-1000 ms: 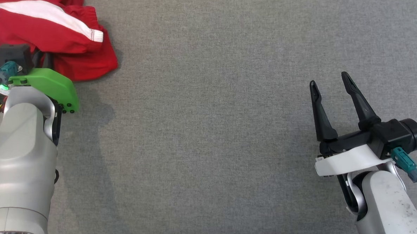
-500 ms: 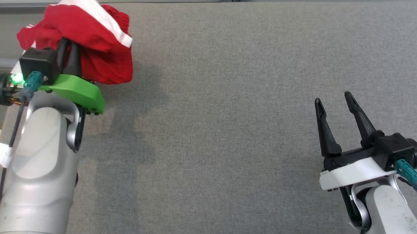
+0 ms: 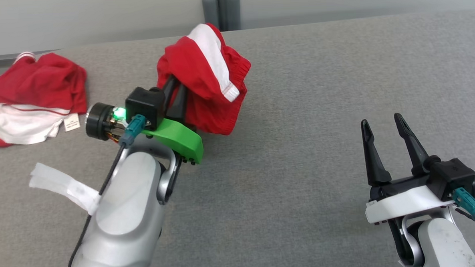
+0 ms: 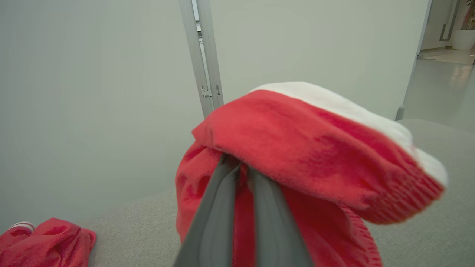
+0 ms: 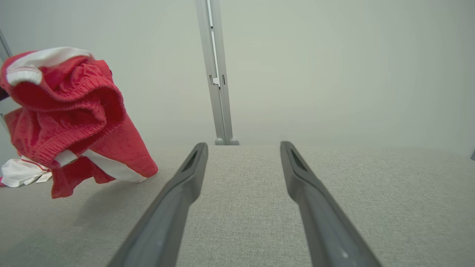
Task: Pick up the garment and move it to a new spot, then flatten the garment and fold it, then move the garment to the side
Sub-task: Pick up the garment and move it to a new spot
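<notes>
Garment (image 3: 203,83): red w/ white stripe, bunched up, hanging from your left gripper (image 3: 177,97). Its low edge looks clear of the grey table (image 3: 300,106) in right wrist view, shadow underneath. Left jaws are pinched nearly together on a fold. Both fingertips are buried in cloth, so you can't tell which part of the garment is caught or how much sits between the fingers. Elastic edge droops to the right of the fingers, the rest drapes over and past the tips. Overall shape is unreadable as bunched.

In left wrist view the cloth covers everything just ahead of the fingers, so the table beyond them is blocked. In head view the left forearm (image 3: 121,227) hides the table below and behind that gripper. The right arm is cut off by the bottom edge.

Right gripper (image 3: 381,119): jaws spread wide, nothing between them, raised well above bare table, well apart from the garment, which hangs off to its left.

Around: 2nd red/white garment (image 3: 35,98) lies crumpled on the table left of the left gripper, partly cut by the frame edge. It has a small label (image 3: 72,124) at its near edge, text too small to read. White strip (image 3: 63,187) is wrapped on the left arm's cable (image 3: 111,175). Grey post (image 3: 218,10) stands beyond the far table edge, ahead of both grippers, w/ plain wall (image 3: 336,0) behind.
</notes>
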You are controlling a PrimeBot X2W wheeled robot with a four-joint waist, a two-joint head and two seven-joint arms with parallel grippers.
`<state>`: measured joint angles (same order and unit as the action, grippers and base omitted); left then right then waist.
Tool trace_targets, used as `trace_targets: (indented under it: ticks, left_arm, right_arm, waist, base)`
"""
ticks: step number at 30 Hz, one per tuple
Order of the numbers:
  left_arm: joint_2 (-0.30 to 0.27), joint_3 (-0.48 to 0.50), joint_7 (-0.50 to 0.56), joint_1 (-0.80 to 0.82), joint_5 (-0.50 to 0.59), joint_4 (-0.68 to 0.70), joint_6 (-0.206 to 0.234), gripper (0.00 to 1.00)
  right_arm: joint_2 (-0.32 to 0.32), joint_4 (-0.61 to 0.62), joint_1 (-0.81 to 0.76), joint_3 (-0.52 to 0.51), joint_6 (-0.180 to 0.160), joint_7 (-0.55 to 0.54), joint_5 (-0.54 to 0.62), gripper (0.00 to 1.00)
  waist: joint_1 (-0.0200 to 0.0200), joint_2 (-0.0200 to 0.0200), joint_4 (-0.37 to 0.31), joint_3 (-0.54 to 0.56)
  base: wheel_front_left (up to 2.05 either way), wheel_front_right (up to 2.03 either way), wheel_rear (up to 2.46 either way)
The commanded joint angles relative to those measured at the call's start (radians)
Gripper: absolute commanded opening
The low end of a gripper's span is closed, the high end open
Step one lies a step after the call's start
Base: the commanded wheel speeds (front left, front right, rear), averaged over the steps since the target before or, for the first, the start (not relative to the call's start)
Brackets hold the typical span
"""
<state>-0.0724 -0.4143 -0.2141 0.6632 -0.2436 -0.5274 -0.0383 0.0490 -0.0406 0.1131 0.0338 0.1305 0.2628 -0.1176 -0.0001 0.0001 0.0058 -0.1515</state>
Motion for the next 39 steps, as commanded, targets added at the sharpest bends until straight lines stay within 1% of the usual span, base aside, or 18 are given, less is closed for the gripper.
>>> trace_targets:
  ticks: [1,6,9,14,19,20,21,22,26,29,34,39]
  left_arm:
    - [0.006,-0.012,-0.008,-0.019,-0.010,-0.012,0.011,0.00]
    - [0.019,-0.075,-0.026,-0.044,-0.049,-0.073,0.029,0.00]
    - [0.020,-0.153,-0.034,-0.077,-0.108,-0.097,0.034,0.00]
    - [0.019,-0.283,-0.038,-0.110,-0.201,-0.137,0.054,0.00]
    - [0.019,-0.384,-0.035,-0.115,-0.284,-0.163,0.066,0.00]
    - [0.020,-0.404,-0.032,-0.111,-0.301,-0.169,0.065,0.38]
    - [0.020,-0.414,-0.034,-0.105,-0.308,-0.170,0.066,0.72]
    - [0.019,-0.423,-0.038,-0.096,-0.322,-0.172,0.072,1.00]
    - [0.020,-0.442,-0.048,-0.081,-0.349,-0.174,0.085,1.00]
    - [0.019,-0.428,-0.053,-0.092,-0.344,-0.169,0.087,1.00]
    - [-0.014,-0.320,-0.051,-0.176,-0.311,-0.076,0.111,1.00]
    - [-0.040,-0.230,-0.052,-0.269,-0.269,0.022,0.119,1.00]
  right_arm:
    - [0.003,0.000,0.007,0.001,0.000,0.003,-0.007,1.00]
    - [0.002,-0.002,0.008,-0.003,0.000,0.003,-0.025,1.00]
    - [0.002,-0.007,0.003,0.000,0.000,0.003,-0.031,1.00]
    - [0.002,-0.008,0.003,0.001,0.000,0.003,-0.037,1.00]
    - [0.002,-0.008,0.001,0.000,0.000,0.003,-0.034,1.00]
    - [0.002,-0.009,-0.001,0.001,0.000,0.003,-0.032,1.00]
    - [0.002,-0.009,-0.002,0.001,0.000,0.003,-0.031,1.00]
    - [0.002,-0.009,-0.005,0.000,0.000,0.003,-0.029,1.00]
    - [0.003,-0.012,-0.017,-0.006,0.000,0.003,-0.020,1.00]
    - [0.002,-0.013,-0.025,-0.009,0.000,0.003,-0.018,1.00]
    - [0.002,-0.016,-0.048,-0.025,0.000,0.003,-0.010,1.00]
    - [0.003,-0.017,-0.074,-0.037,0.000,0.003,-0.004,1.00]
  waist:
    - [0.0001,-0.0001,-0.098,-0.030]
    - [0.0001,-0.0001,-0.166,-0.066]
    - [0.0001,-0.0001,-0.194,-0.076]
    - [0.0001,-0.0001,-0.209,-0.079]
    - [0.0001,-0.0001,-0.193,-0.067]
    - [0.0001,-0.0001,-0.187,-0.063]
    - [0.0001,-0.0001,-0.182,-0.060]
    - [0.0001,-0.0001,-0.174,-0.054]
    - [0.0001,-0.0001,-0.143,-0.026]
    - [0.0001,-0.0001,-0.122,-0.002]
    - [0.0001,-0.0001,-0.085,0.047]
    - [0.0001,-0.0001,-0.057,0.088]
  base:
    - [0.00,0.00,0.00]
    - [0.00,0.00,0.00]
    - [0.00,0.00,0.00]
    - [0.00,0.00,0.00]
    - [0.00,0.00,0.00]
    - [0.00,0.00,0.00]
    - [0.00,0.00,0.00]
    - [0.00,0.00,0.00]
    - [0.00,0.00,0.00]
    - [0.00,0.00,0.00]
    - [0.00,0.00,0.00]
    - [0.00,0.00,0.00]
